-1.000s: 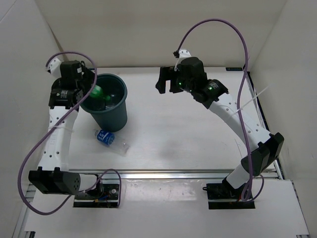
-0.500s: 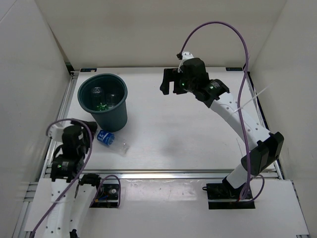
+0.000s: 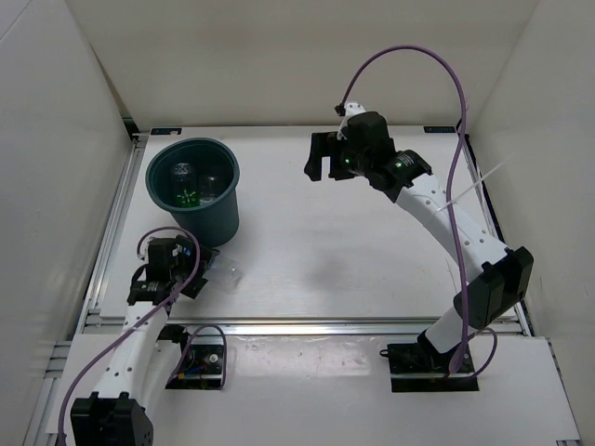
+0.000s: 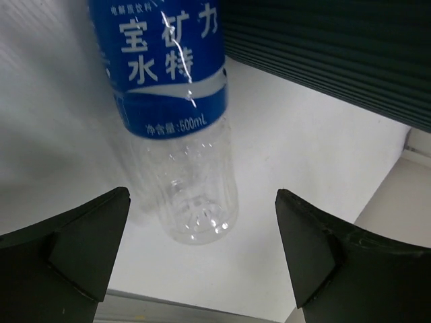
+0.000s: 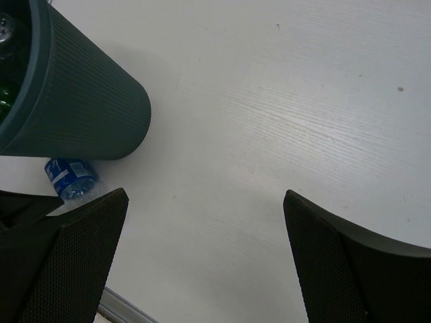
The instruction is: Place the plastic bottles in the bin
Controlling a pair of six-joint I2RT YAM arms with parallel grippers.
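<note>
The blue-label bottle [image 4: 176,134] lies on the counter [image 4: 303,175] just beside the bin [image 4: 323,54], at the lower left of the top view, under the wide-open left fingers [image 4: 81,235]. These should be lowered on both sides of its clear body and closed gently, so that it is not rolled away.

My left fingers [image 4: 74,256] are matt black. So are my right fingers [image 5: 67,269], which carry a fine mesh-like grain. The bottle with the blue label [image 4: 176,101] is clear plastic. Its label is bright blue, printed with white Chinese characters and edged below by a white wave band. The bin [image 4: 323,54] is dark teal-green with fine ribbing over its wall. Inside it the green bottle [image 3: 189,197] shows as green glints among clear plastic. The table [image 5: 303,101] is white with a faint streaked grain. My left arm [image 3: 130,344] and right arm [image 3: 446,218] are white with black joints. The cables [image 3: 400,51] are purple, and small green lights [image 3: 349,160] glow on my right wrist.
</note>
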